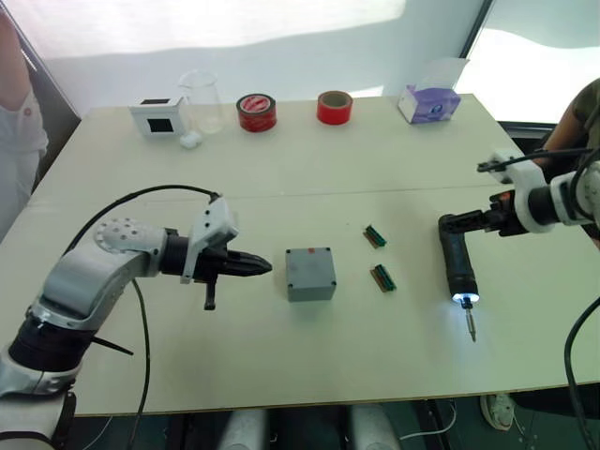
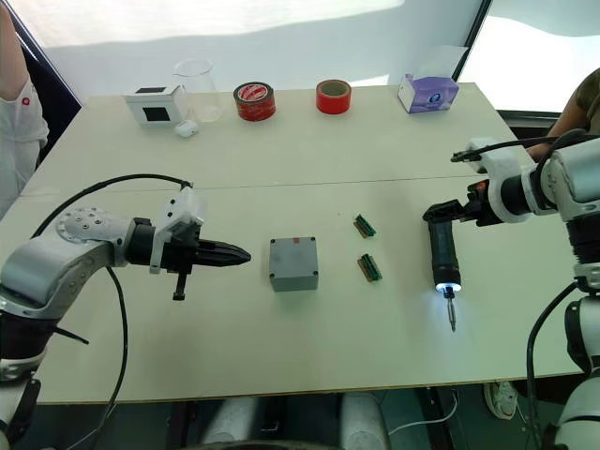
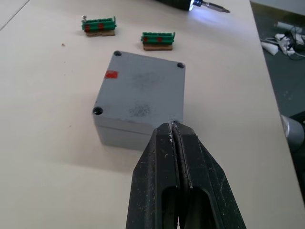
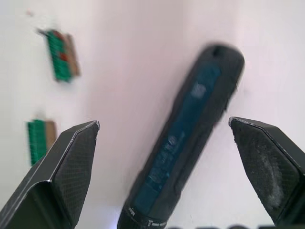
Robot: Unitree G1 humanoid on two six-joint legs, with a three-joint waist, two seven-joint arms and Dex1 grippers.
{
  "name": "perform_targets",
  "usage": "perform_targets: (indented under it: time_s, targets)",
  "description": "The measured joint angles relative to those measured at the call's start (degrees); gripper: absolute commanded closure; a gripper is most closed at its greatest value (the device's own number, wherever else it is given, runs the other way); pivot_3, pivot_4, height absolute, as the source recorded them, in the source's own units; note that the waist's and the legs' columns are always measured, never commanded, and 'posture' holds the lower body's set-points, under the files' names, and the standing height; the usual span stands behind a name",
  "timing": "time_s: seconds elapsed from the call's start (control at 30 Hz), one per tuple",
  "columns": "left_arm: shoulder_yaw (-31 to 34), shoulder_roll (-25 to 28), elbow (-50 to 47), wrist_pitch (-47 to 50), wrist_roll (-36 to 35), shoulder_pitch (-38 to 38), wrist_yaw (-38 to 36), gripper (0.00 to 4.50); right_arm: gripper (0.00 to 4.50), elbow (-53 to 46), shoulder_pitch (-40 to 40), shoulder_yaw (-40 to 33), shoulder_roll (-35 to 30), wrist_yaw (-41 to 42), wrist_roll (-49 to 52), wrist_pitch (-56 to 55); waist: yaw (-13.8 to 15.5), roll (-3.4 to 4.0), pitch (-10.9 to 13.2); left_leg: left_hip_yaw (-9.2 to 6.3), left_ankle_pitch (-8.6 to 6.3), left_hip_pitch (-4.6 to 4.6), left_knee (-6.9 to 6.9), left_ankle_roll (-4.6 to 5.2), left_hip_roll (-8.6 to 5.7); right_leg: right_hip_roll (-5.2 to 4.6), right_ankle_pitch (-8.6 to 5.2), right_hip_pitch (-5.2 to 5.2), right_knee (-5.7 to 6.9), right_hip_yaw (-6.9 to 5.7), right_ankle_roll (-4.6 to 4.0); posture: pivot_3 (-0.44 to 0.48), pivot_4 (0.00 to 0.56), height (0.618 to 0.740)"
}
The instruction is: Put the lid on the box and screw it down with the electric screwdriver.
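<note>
Two grippers flank the box (image 1: 310, 273), which sits mid-table with the lid (image 3: 140, 88) on it. Our left gripper (image 1: 263, 266), fingers pressed together, points at it; our right gripper (image 4: 164, 131) gapes over the electric screwdriver (image 1: 459, 266) lying flat.

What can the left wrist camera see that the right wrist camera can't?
Left wrist: the grey box with its lid on, a red mark on top, and the left gripper, shut, just short of the box. Right wrist: the screwdriver's dark body between the right gripper's open fingers. Both: the two green blocks on the table and part of the screwdriver.
</note>
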Motion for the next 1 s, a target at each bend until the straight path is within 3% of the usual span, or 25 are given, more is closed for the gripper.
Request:
perform_targets:
  time_s: [0.1, 0.17, 0.3, 0.63, 1.0]
  targets:
    - [-0.5, -1.6, 2.0, -2.2, 3.7, 0.8, 3.3, 4.50, 0.01, -19.6, 10.2, -5.9, 1.1, 2.1, 4.3, -5.8, 0.1, -0.02, 0.0, -0.09, 0.00, 0.00, -0.02, 0.00, 0.01, 0.01, -0.01, 0.05, 0.00, -0.04, 0.01, 0.000, 0.150, 0.740]
    - [-1.6, -3.1, 2.3, -2.9, 5.2, 2.3, 4.7, 4.50, 0.01, -30.7, 17.7, -5.7, 1.9, 3.3, 5.6, -10.2, 0.2, -0.05, 0.0, -0.12, 0.00, -0.02, 0.03, 0.00, -0.01, 0.00, -0.01, 0.06, 0.07, -0.04, 0.02, 0.000, 0.150, 0.740]
    - [-4.1, -5.5, 2.6, -4.0, 8.3, 4.0, 6.7, 4.50, 0.01, -41.1, 26.0, -3.4, 3.6, 3.3, 5.7, -14.4, 0.3, -0.06, 0.0, -0.10, 0.00, 0.01, 0.18, 0.00, -0.07, -0.07, 0.02, 0.12, 0.15, -0.03, 0.07, 0.000, 0.150, 0.740]
    - [-9.8, -11.7, 7.4, -9.0, 14.7, 1.5, 7.9, 4.50, 0.01, -42.0, 26.2, 2.9, 13.3, -3.5, 2.7, -14.5, 0.4, -0.07, 0.0, -0.19, -0.02, 0.04, 0.67, 0.02, -0.04, -0.03, 0.01, 0.20, 0.54, -0.04, 0.06, 0.000, 0.150, 0.740]
    - [-11.4, -18.9, 21.7, -17.4, 20.2, -6.6, 6.8, 4.50, 0.01, -45.0, 26.9, -0.8, 20.4, -6.5, 9.8, -3.8, 1.4, -0.09, 0.0, -0.26, -0.07, 0.03, 0.89, 0.11, -0.08, -0.04, 0.02, 0.30, 0.57, -0.09, 0.06, 0.000, 0.150, 0.740]
